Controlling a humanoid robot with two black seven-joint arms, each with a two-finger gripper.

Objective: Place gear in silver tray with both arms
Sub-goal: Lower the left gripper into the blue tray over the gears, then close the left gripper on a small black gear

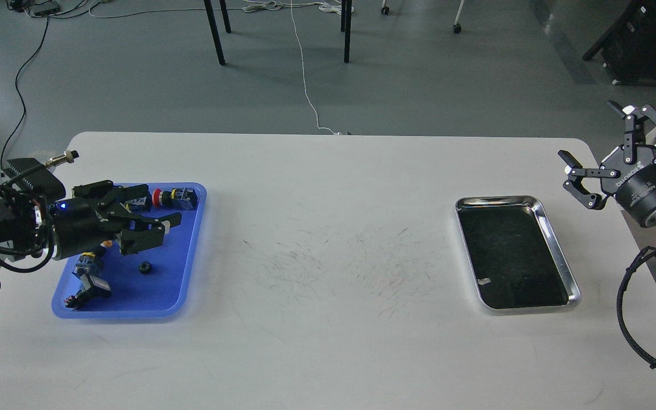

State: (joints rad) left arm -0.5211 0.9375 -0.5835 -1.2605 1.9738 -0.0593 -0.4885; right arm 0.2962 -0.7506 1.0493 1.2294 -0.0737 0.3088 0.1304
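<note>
A small black gear (144,266) lies in the blue plastic tray (190,250) at the table's left. A second gear seen earlier is hidden under my left gripper (160,226), which hangs open low over the tray's middle, just behind the visible gear. The silver tray (557,246) sits empty at the table's right, with a dark reflective bottom. My right gripper (587,131) is open and empty, raised beyond the silver tray's far right corner.
Several push-button switches line the blue tray's back and left sides, among them a red-capped one (158,197) and a black one (87,287). The white table (328,239) has scuff marks in its middle. Chair legs and cables lie on the floor beyond.
</note>
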